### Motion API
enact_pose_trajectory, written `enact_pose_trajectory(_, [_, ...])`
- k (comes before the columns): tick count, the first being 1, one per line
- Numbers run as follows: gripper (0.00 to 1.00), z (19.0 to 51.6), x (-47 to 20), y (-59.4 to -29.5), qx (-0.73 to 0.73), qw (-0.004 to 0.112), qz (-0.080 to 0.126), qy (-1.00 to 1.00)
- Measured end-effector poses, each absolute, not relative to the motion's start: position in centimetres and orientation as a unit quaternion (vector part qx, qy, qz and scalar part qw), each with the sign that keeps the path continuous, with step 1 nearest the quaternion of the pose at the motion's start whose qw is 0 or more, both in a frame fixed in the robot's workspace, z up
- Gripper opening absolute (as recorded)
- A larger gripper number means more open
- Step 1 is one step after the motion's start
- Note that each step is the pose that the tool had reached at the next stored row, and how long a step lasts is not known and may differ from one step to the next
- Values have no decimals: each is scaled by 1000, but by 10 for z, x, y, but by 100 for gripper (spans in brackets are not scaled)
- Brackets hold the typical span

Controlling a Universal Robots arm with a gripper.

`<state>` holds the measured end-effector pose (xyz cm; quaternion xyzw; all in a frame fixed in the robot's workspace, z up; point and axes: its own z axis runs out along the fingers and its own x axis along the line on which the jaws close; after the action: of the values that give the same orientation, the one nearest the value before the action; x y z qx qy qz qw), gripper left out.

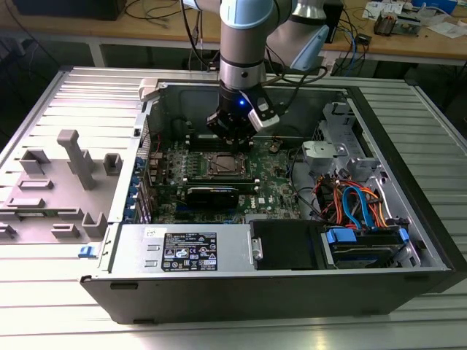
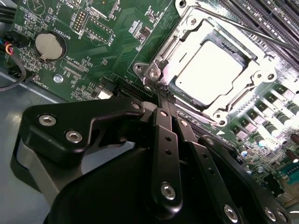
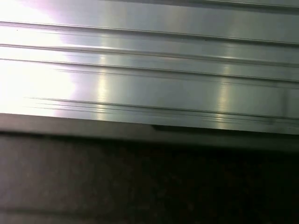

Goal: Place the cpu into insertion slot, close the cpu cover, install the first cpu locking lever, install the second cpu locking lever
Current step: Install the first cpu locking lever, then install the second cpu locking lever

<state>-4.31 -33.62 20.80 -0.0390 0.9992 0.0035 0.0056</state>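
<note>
Inside the open computer case (image 1: pixel 408 219), I see my gripper (image 2: pixel 161 91) pressed together, tips at the corner of the cpu cover (image 2: pixel 254 74), which lies closed over the cpu (image 2: pixel 210 70) seated in the insertion slot (image 1: pixel 221 165) on the green motherboard (image 2: pixel 117 42).

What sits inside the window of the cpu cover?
In the second wrist view the cpu shows through the closed cpu cover. The cpu hides the insertion slot's contacts beneath it.

Claw (image 2: pixel 161 93) tips hide cpu cover (image 2: pixel 187 100) corner (contact unclear); cpu (image 2: pixel 210 70) top overexposed; board cropped.
</note>
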Motion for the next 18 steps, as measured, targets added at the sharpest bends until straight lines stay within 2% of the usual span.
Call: enact_pose_trajectory(18, [11, 208, -43, -338, -39, 5, -2, 999])
